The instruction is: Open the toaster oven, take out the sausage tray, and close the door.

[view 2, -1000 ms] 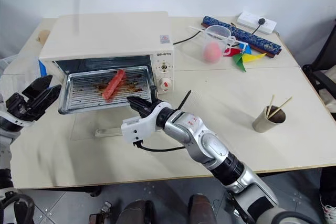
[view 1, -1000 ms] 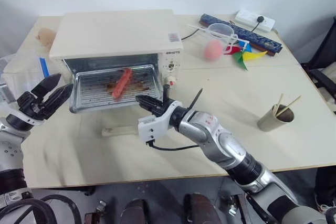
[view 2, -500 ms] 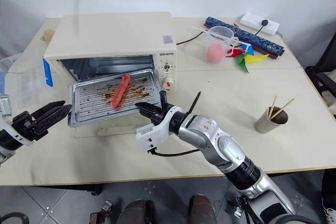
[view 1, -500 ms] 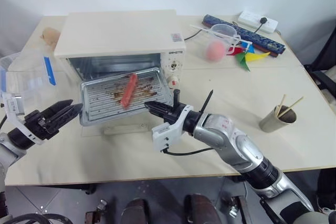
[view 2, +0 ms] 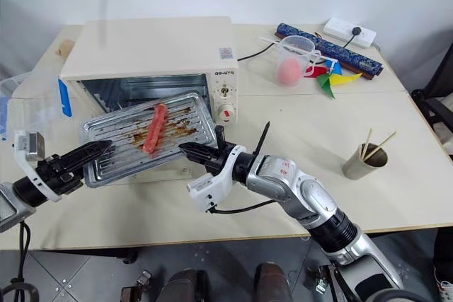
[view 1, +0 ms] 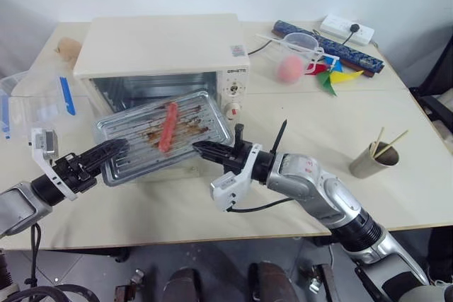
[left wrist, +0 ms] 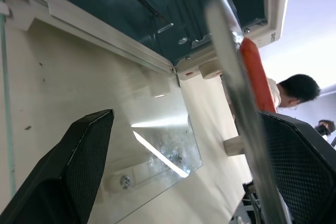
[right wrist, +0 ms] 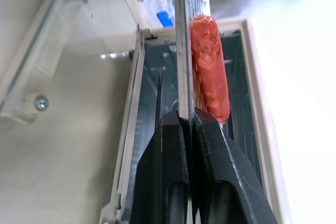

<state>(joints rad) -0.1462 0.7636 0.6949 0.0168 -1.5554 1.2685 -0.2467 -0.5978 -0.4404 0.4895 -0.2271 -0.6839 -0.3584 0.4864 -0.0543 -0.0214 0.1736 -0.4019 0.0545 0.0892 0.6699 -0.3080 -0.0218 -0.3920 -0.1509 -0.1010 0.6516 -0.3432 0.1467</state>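
The table carried everything, and on it the toaster oven sat with its cavity facing the robot. The door lay folded flat on the table in front of the cavity, presumably so that the tray's way out was clear; closing it was not yet done.

The sausage tray was out in front of the cavity, above the lowered door and tilted, its right end higher than its left. That slant most likely came from its being gripped at one end alone. The sausage lay crosswise on the ridged bottom, near the middle (a steeper tilt might let it roll).

The right hand was clamped tight on the tray's right edge; its wrist view showed the two black fingers pinching the thin metal rim between them, so this hand bore the load.

The left hand was spread wide and had hold of nothing. It reached in at the tray's low left end, one finger to each side of the rim in its wrist view, probably so as to take that end and level the tray before it was set down.
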